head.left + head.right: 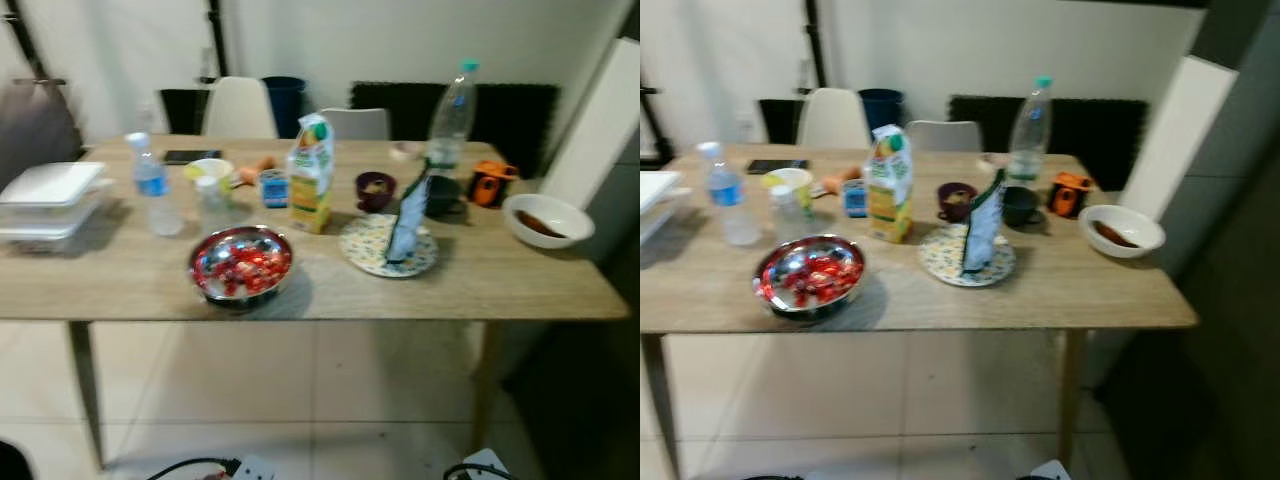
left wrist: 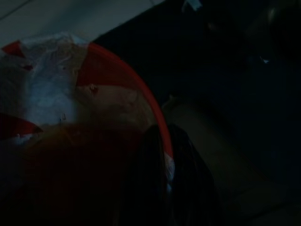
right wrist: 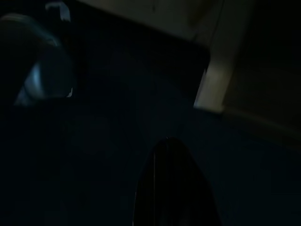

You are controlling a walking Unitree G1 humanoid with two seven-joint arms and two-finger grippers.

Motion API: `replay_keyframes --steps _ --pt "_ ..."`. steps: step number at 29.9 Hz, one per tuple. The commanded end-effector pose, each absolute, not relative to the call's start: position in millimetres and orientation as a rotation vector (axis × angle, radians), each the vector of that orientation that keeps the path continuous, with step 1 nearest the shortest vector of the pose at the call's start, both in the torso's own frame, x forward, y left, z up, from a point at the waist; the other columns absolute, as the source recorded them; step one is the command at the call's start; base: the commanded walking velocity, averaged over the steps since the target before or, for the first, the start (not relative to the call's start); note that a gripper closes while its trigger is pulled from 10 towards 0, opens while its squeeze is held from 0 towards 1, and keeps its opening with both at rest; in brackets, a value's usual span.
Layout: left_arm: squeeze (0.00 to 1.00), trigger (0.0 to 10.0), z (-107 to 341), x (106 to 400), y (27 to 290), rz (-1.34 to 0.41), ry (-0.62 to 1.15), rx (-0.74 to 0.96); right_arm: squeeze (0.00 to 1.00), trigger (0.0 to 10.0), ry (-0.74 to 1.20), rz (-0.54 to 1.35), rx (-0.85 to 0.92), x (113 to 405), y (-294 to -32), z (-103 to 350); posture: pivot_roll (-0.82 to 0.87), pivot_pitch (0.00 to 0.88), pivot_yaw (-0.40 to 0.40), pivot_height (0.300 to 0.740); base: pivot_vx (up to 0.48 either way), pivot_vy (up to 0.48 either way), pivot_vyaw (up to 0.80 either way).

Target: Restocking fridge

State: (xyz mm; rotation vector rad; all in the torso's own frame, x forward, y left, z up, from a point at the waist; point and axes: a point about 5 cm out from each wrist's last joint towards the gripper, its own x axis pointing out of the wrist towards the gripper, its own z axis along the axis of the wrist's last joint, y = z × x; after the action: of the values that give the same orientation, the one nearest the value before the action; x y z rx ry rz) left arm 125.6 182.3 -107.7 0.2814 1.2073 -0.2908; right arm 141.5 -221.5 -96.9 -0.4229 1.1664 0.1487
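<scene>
A wooden table (image 1: pixel 480 285) stands ahead of me with food and drink on it. A juice carton (image 1: pixel 311 175) stands upright near the middle, and a metal bowl of red pieces (image 1: pixel 241 263) sits in front of it. A small water bottle (image 1: pixel 152 185) is to the left and a tall clear bottle (image 1: pixel 451 115) at the back right. A patterned plate (image 1: pixel 372 250) carries an upright bag (image 1: pixel 408 220). My left gripper (image 2: pixel 164 188) hangs low, its dark fingers closed on the rim of a red-rimmed bin (image 2: pixel 141 94). My right gripper (image 3: pixel 171 188) hangs in the shade, its fingers together.
Stacked white containers (image 1: pixel 50 200) sit at the table's left end, and a white bowl (image 1: pixel 548 220) and an orange and black boxy device at its right end. Chairs (image 1: pixel 238 108) stand behind the table. A white panel (image 1: pixel 600 120) leans at the right. Cables (image 1: pixel 200 465) are attached to my arms.
</scene>
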Motion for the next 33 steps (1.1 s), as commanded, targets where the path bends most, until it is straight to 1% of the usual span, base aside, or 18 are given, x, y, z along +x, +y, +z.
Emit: replay_keyframes --steps 1,5,33 --pt "0.00 10.0 -106.6 129.2 182.0 -0.294 1.194 0.292 0.00 10.0 1.157 0.156 -0.437 144.3 -221.9 -95.7 -0.07 0.000 -0.007 0.740 0.000 0.000 -0.80" --pt "0.00 10.0 -106.6 129.1 182.2 -0.293 1.195 0.294 0.00 10.0 1.157 0.155 -0.435 143.6 -221.9 -96.0 -0.07 0.000 -0.007 0.740 0.000 0.000 -0.60" --pt "0.00 10.0 -106.0 130.5 184.1 -0.300 1.193 0.316 0.00 10.0 1.154 0.173 -0.452 143.7 -219.0 -96.5 -0.07 0.000 -0.013 0.740 0.000 0.000 0.00"
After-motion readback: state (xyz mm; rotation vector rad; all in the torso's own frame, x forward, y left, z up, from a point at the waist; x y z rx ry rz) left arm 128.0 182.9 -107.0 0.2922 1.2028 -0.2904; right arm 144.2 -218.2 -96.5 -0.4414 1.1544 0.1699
